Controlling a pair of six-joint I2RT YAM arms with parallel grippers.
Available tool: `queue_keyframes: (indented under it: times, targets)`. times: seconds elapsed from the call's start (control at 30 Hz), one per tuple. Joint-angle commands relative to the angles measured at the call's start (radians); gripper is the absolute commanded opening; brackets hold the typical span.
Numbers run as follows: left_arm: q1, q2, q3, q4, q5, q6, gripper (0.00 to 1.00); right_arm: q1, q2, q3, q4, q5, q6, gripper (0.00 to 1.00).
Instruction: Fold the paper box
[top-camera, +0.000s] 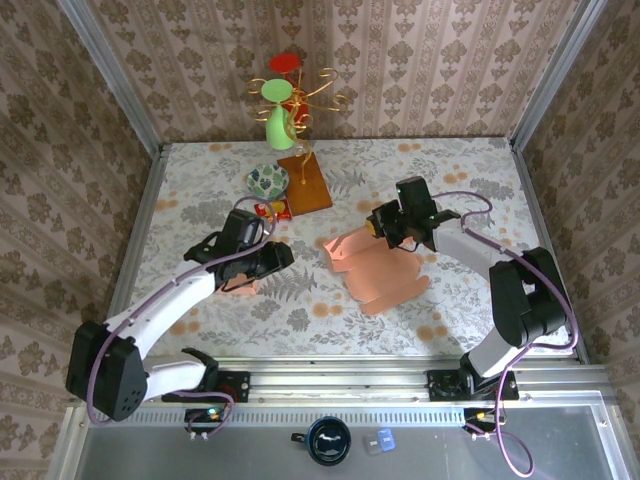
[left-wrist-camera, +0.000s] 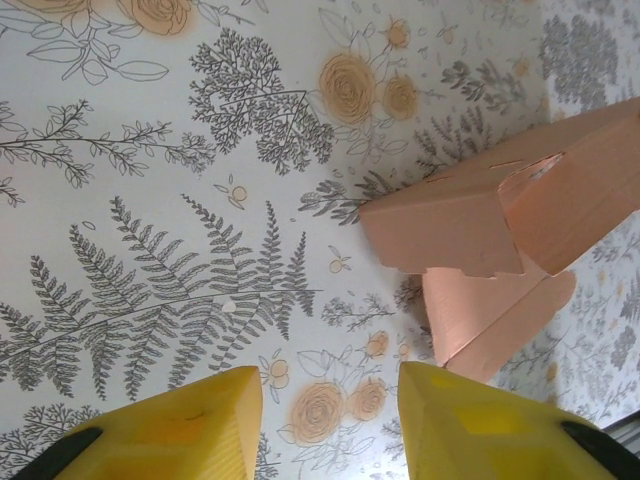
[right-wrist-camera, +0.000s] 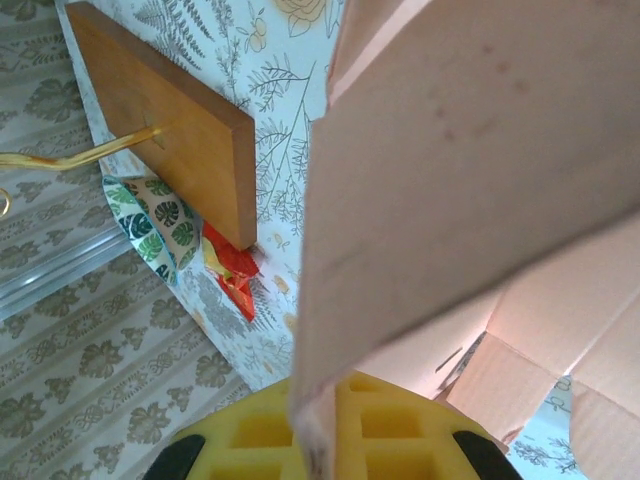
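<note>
**Desk:** What does the overhead give you?

**Me:** I see the paper box (top-camera: 385, 272), pink and half flattened, on the tabletop (top-camera: 450, 170) right of centre, with its far left end lifted. My right pincer (top-camera: 382, 228) is at that raised end. My left pincer (top-camera: 270, 262) is to the box's left and not touching it.

**Desk:** And the left wrist?

**Me:** My two yellow fingers (left-wrist-camera: 200, 415) stand apart with nothing between them, and the floral tabletop is below. The paper box lies ahead on the right, a folded corner propped over a flat panel.

**Desk:** Right wrist?

**Me:** The right pincer is closed, clamped on a flap of the paper box. The flap rises from the yellow pad and crosses most of my view. To the left of it I see a wooden board (right-wrist-camera: 170, 140), a leaf-patterned dish (right-wrist-camera: 150, 225) by its corner, and a red wrapper (right-wrist-camera: 232, 280) just beside both.
</note>
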Motion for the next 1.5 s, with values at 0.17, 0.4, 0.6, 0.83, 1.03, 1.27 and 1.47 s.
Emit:
queue_keyframes:
  times: [0.17, 0.4, 0.6, 0.83, 1.03, 1.27, 1.47]
  targets:
    - [0.014, 0.043, -0.032, 0.069, 0.046, 0.114, 0.37, 0.006, -0.002, -0.065, 0.203, -0.061, -0.116, 0.00]
    - [0.019, 0.100, -0.074, 0.231, 0.093, 0.214, 0.37, 0.000, -0.015, -0.202, 0.387, -0.103, -0.160, 0.00]
    - [0.013, 0.206, -0.061, 0.342, 0.135, 0.295, 0.39, -0.007, -0.005, -0.287, 0.565, -0.122, -0.151, 0.00]
    - [-0.024, 0.269, -0.046, 0.418, 0.136, 0.342, 0.40, -0.008, -0.005, -0.310, 0.637, -0.125, -0.132, 0.00]
    - [-0.030, 0.247, -0.079, 0.429, 0.115, 0.351, 0.41, -0.007, 0.002, -0.306, 0.723, -0.124, -0.086, 0.00]
    - [-0.020, 0.208, -0.093, 0.409, 0.087, 0.405, 0.41, -0.010, 0.009, -0.290, 0.750, -0.143, -0.077, 0.00]
    - [-0.018, 0.224, -0.085, 0.406, 0.089, 0.455, 0.41, -0.027, 0.088, -0.346, 0.874, -0.181, -0.066, 0.00]
